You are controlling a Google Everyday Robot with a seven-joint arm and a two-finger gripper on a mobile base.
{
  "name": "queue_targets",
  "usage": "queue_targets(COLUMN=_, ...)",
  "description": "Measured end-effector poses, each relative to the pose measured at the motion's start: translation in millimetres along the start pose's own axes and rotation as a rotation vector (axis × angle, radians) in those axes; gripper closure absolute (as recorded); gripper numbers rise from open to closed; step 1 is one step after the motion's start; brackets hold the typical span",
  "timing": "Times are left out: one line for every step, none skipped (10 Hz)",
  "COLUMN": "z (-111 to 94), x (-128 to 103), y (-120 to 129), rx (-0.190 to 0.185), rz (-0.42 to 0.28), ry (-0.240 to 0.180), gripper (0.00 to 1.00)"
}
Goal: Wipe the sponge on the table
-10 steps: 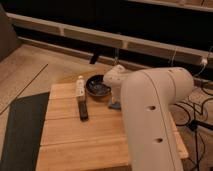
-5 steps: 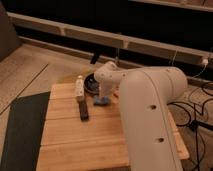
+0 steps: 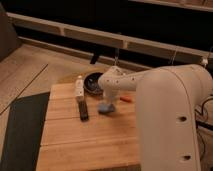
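The robot's gripper [image 3: 107, 101] is above the wooden counter [image 3: 90, 140], near a black remote [image 3: 83, 110]; whether it grips cannot be told.

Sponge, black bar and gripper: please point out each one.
sponge [image 3: 103, 109], camera view, its left part.
black bar [image 3: 83, 110], camera view, its middle.
gripper [image 3: 108, 100], camera view, its tip, over the table.

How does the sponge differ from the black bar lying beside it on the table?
The sponge is white; the black bar is long and narrow. Both rest on the table.
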Motion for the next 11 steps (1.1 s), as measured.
queue_targets(z=11, x=8, y=4, rx=-0.015, rz=0.004, ry=0.026, gripper=0.33)
queue_targets(z=18, x=10, y=9, rx=-0.03, rz=0.0, ry=0.035, gripper=0.33)
queue_targets(z=24, x=8, y=14, rx=-0.046, rz=-0.005, ry=0.039, gripper=0.33)
queue_targets(z=29, x=0, y=20, rx=-0.06, rz=-0.016, ry=0.035, gripper=0.33)
queue_targets(z=30, x=-6, y=22, rx=-0.058, rz=-0.026, ry=0.027, gripper=0.33)
queue_targets(z=28, x=-20, y=25, rx=-0.05, rz=-0.048, ry=0.007, gripper=0.33)
queue_targets(z=24, x=-30, y=27, rx=-0.041, rz=-0.066, ry=-0.009, gripper=0.33)
queue_targets(z=19, x=-39, y=29, rx=-0.04, rz=-0.076, ry=-0.027, gripper=0.33)
queue_targets(z=12, x=-44, y=28, rx=-0.035, rz=-0.085, ry=-0.036, gripper=0.33)
queue_targets(z=6, x=-43, y=27, rx=-0.035, rz=-0.091, ry=-0.04, gripper=0.33)
queue_targets(z=-1, x=-36, y=29, rx=-0.046, rz=-0.1, ry=-0.037, gripper=0.33)
